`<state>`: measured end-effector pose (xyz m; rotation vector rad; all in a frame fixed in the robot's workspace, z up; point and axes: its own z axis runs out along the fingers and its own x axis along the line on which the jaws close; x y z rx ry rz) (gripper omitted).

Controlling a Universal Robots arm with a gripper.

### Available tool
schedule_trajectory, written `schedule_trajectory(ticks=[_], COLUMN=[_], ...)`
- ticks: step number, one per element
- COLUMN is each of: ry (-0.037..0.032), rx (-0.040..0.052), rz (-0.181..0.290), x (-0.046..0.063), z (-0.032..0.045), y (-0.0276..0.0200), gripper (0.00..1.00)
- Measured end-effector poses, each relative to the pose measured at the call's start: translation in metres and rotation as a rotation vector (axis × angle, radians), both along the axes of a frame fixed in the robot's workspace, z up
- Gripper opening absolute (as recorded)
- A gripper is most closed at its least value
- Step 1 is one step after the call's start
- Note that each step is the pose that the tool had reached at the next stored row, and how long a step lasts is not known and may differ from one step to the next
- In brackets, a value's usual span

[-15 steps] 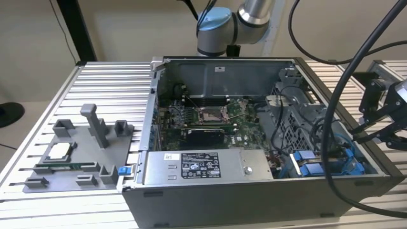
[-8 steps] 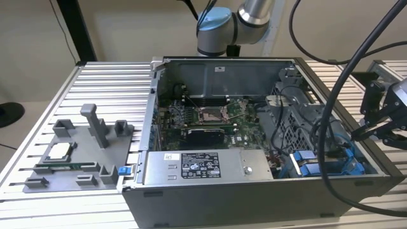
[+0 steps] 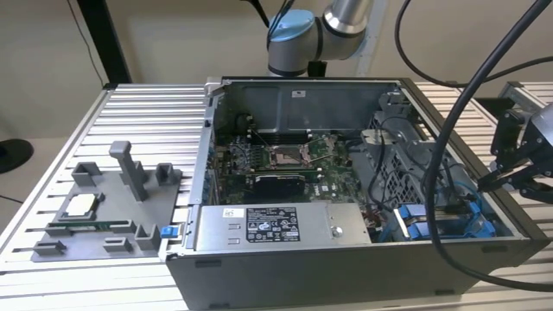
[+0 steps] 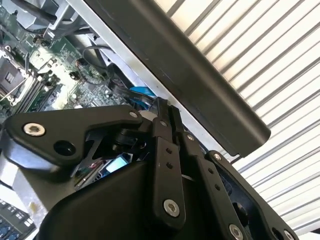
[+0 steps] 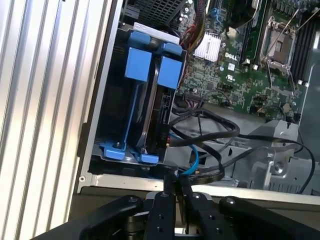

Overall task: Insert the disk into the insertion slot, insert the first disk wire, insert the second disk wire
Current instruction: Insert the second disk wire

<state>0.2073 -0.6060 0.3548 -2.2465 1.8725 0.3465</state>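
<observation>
The disk [image 5: 159, 110] stands on edge in its blue carrier [image 5: 170, 72] inside the insertion slot [image 5: 105, 120], at the case's front corner on the exterior view's right. There the carrier's blue tabs [image 3: 415, 223] show. My gripper [image 3: 480, 188] hangs over the case's right wall, just outside the slot. In both wrist views its black fingers [image 4: 161, 125] [image 5: 164, 205] lie together, and the gripper [image 5: 176, 177] [image 4: 165, 112] is shut. A blue wire [image 5: 194, 160] and a looping black wire [image 5: 205, 120] lie beside the disk. The blue wire ends close to the fingertips; whether it is pinched is hidden.
The open case holds a green motherboard [image 3: 285, 162] and a grey labelled power-supply box [image 3: 268, 223]. Thick black cables [image 3: 445, 162] hang across the case's right side. A grey fixture with posts [image 3: 112, 207] sits on the slatted table [image 3: 147, 110] at the exterior view's left.
</observation>
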Motion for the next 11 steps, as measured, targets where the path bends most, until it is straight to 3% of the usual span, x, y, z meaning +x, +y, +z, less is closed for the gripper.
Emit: schedule_trajectory(ticks=[11], ry=[0.0155], rx=[0.0012], rz=[-0.028], x=[0.0], z=[0.0005], y=[-0.0025], gripper=[0.0])
